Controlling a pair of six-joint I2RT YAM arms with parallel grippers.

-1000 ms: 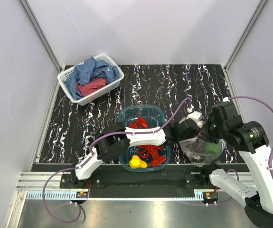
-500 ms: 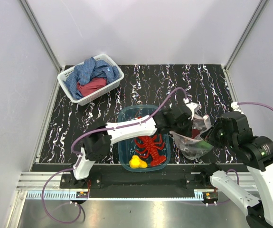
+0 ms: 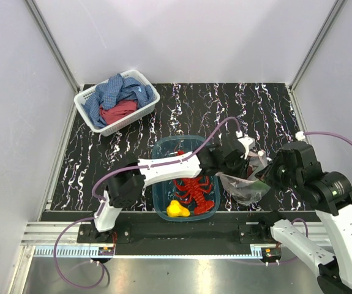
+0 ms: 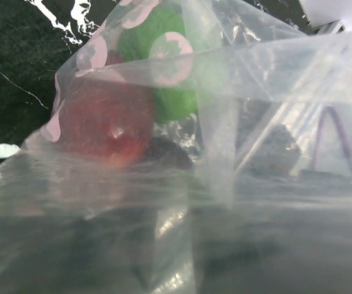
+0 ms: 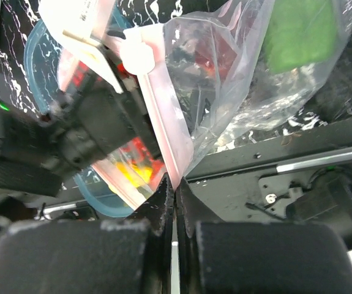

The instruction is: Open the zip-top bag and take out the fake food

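Note:
The zip-top bag (image 3: pixel 244 185) hangs at the table's near right, beside the teal tub. My right gripper (image 5: pixel 174 187) is shut on the bag's pinkish zip strip (image 5: pixel 163 128); it also shows in the top view (image 3: pixel 263 177). My left gripper (image 3: pixel 239 159) is at the bag's mouth, and its fingers are blurred behind plastic. The bag (image 4: pixel 224 92) holds a green pepper (image 4: pixel 176 70), a dark red fruit (image 4: pixel 105 122) and a small dark piece (image 4: pixel 275 147). A red lobster (image 3: pixel 194 188) and a yellow pear (image 3: pixel 176 209) lie in the tub.
The teal tub (image 3: pixel 163 147) stands at the near middle under my left arm. A white basket (image 3: pixel 84 98) of blue and red cloths is at the back left. The table's front rail (image 5: pixel 298 159) runs just below the bag.
My left arm has risen a little at the bag's mouth. My right gripper has stayed nearly in place with the zip strip, and the bag has tilted.

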